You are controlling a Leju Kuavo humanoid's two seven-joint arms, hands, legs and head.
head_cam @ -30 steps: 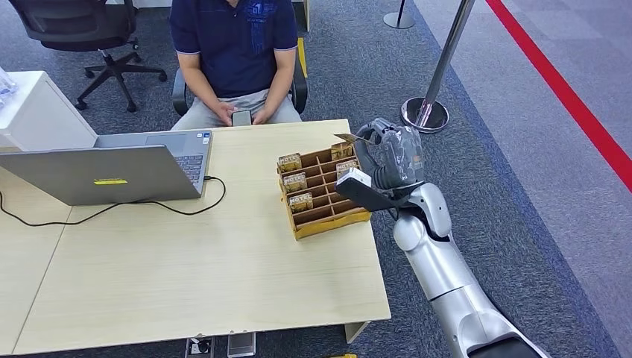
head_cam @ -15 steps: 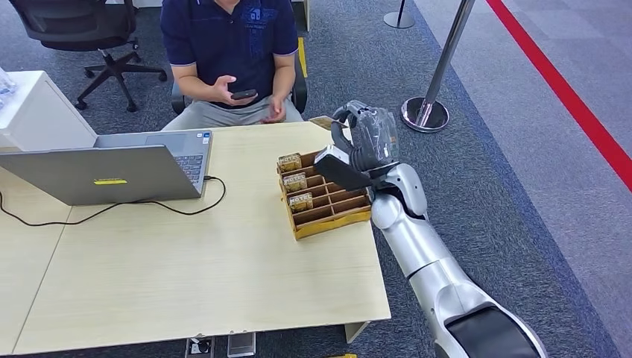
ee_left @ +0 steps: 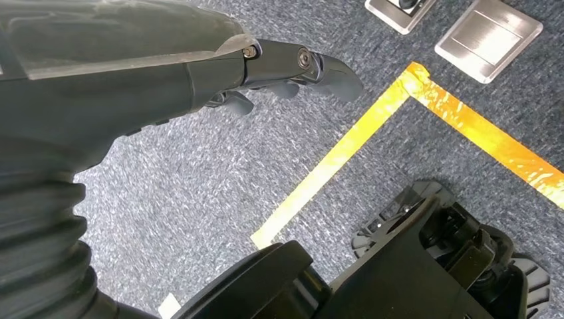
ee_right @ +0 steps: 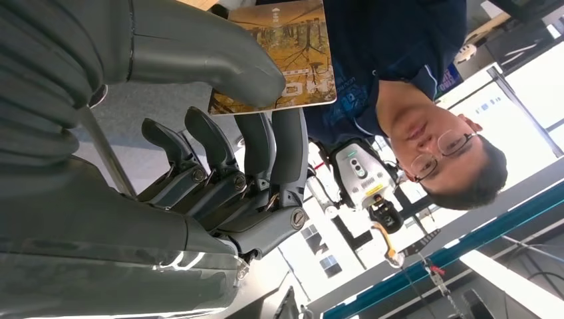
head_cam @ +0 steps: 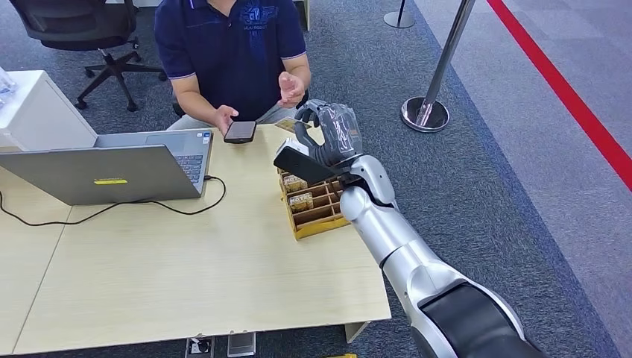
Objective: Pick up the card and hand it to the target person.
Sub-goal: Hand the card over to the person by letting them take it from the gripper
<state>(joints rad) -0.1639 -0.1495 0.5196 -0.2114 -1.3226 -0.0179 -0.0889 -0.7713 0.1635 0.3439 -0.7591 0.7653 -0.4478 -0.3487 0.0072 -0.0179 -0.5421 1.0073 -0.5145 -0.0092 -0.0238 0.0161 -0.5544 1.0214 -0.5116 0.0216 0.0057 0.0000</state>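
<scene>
Right hand (head_cam: 328, 134) moved toward person (head_cam: 231, 45) | card (ee_right: 279, 56) pinched, partly thumb-hidden

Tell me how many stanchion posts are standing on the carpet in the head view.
2. One stanchion post stands right of the table, its round base near the table's far right corner. The second stanchion post is farther back, at the top edge. Others may lie outside the frame.
</scene>
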